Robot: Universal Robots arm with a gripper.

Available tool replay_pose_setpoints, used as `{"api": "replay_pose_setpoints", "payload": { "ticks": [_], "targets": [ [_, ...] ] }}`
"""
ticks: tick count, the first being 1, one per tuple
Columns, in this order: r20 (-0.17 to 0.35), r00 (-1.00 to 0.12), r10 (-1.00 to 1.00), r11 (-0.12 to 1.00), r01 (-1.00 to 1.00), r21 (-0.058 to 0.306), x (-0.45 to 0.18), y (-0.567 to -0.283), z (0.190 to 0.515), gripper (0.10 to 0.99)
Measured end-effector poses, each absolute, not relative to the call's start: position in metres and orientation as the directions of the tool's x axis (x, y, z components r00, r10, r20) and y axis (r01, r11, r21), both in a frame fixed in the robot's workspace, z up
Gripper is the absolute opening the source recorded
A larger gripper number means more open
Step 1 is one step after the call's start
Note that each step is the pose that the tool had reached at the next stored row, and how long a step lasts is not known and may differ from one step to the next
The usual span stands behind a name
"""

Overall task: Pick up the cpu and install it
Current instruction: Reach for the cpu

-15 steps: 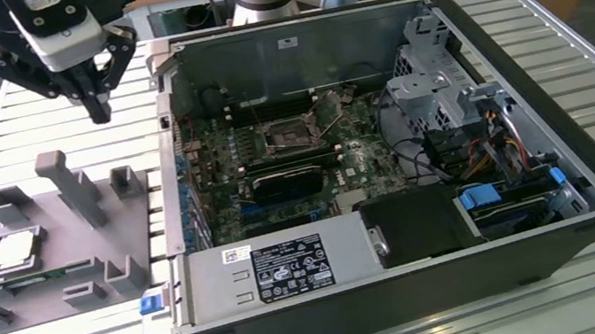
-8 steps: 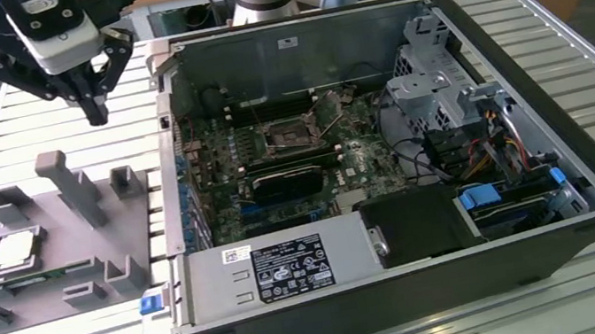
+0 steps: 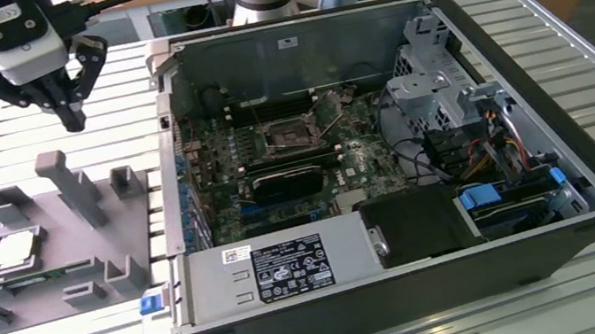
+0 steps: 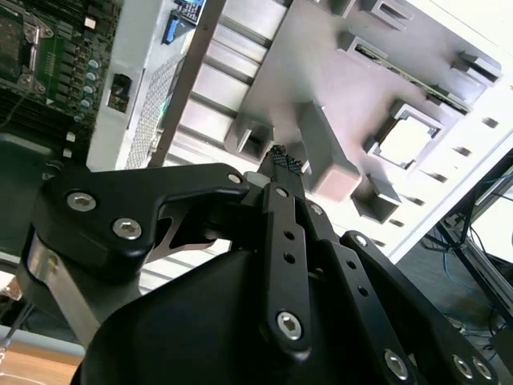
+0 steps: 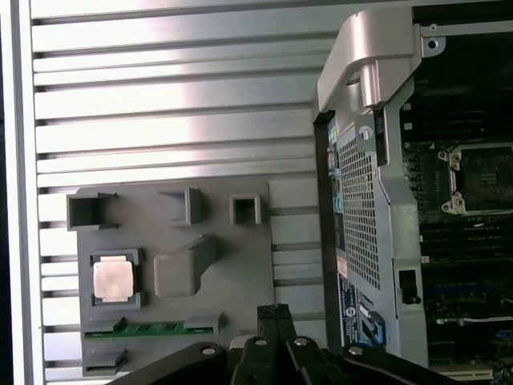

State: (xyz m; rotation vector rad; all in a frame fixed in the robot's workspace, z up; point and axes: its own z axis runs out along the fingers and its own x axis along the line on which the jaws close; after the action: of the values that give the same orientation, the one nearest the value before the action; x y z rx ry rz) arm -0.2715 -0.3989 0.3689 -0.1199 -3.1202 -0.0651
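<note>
Black gripper (image 4: pixel 284 166) has its fingertips pinched together with nothing between them, and the tips are off to one side of the tall post (image 4: pixel 325 160) on the grey holder plate (image 4: pixel 321 68). The cpu (image 4: pixel 403 142) sits flat in a square pocket near one edge of that plate, clear of the gripper. The plate's lying on the slatted table (image 4: pixel 232 80), just beside the open computer case (image 4: pixel 140 56), with the motherboard (image 4: pixel 76 56) visible inside.

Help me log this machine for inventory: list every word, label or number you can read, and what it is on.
Nothing is legible.
Large white rectangular label on the grey metal power supply box: print too small.
Small white sticker on the inner wall of the open black computer case: too small.
Blue label on the case's edge, first wrist view: blurred.
Shiny silver square cpu: no readable markings.
</note>
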Motion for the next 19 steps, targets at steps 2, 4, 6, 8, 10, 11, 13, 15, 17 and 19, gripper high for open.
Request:
{"api": "replay_pose_setpoints", "payload": {
  "ticks": [2,4,6,8,10,11,13,15,17,19],
  "targets": [
    [0.021,-0.997,0.076,0.996,0.077,0.041,-0.275,-0.399,0.368,0.106],
    [0.021,-0.997,0.076,0.996,0.077,0.041,-0.279,-0.399,0.368,0.106],
    [0.022,-0.997,0.076,0.996,0.077,0.041,-0.283,-0.399,0.367,0.106],
    [0.022,-0.997,0.076,0.996,0.077,0.041,-0.287,-0.399,0.366,0.106],
    [0.023,-0.997,0.076,0.996,0.077,0.041,-0.29,-0.399,0.366,0.106],
    [0.024,-0.997,0.076,0.996,0.077,0.041,-0.291,-0.399,0.365,0.106],
    [0.025,-0.997,0.076,0.996,0.077,0.041,-0.294,-0.399,0.365,0.106],
    [0.026,-0.997,0.076,0.996,0.077,0.041,-0.297,-0.399,0.364,0.106],
    [0.026,-0.997,0.076,0.996,0.077,0.041,-0.301,-0.399,0.363,0.106],
    [0.027,-0.997,0.076,0.996,0.077,0.04,-0.304,-0.399,0.363,0.106]
  ]
}}
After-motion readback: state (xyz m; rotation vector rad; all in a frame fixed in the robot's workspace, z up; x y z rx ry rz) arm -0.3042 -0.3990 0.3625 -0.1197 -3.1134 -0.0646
